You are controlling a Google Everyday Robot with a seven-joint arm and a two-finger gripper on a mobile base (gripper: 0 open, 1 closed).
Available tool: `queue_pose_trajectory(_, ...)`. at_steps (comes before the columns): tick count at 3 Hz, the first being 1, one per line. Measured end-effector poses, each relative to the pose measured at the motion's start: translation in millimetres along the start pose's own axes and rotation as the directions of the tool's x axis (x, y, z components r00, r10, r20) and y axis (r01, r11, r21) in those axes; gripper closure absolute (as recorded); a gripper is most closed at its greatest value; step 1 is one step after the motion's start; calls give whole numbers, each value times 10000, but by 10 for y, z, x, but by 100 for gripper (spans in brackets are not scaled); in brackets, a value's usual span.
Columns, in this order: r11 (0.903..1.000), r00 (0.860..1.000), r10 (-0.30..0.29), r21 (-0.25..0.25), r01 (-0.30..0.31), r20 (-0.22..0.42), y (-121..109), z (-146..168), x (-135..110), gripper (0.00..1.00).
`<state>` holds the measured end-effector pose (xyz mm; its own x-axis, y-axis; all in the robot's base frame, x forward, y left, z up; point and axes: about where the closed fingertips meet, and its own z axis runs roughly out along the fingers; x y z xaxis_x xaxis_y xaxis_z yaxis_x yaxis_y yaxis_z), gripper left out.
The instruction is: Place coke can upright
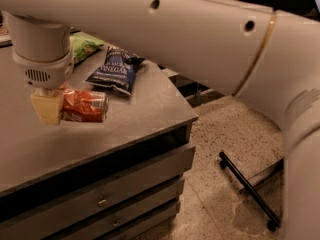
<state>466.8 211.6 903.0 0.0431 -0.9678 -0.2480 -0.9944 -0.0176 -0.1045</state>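
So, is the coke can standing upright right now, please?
No, the coke can lies on its side, gripped by the pincer just above the table.

The gripper [59, 107] hangs over the left part of the table [145, 111], clamped on the can [87, 105], which lies sideways, pointing toward the table's right edge. Farther back on the table lies a chip bag [114, 74], with another bag [82, 45] behind it. Drawers [100, 201] sit below the tabletop. On the floor right of the table lies a bar [247, 189].
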Motion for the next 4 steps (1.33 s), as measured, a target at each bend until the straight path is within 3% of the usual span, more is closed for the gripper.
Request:
queue_pose_trajectory(1, 9966, 9953, -365, 764, 296, 900, 142, -206, 222, 100)
queue_pose_trajectory(2, 9905, 9724, -426, 1371, 110, 2296, 152, -438, 519, 100)
queue_pose_trajectory(3, 9807, 9419, -691, 1956, 37, 3286, 43, -621, 542, 100)
queue_pose_trajectory(4, 9827, 9330, -678, 1855, 12, 3533, -42, -485, 642, 100)
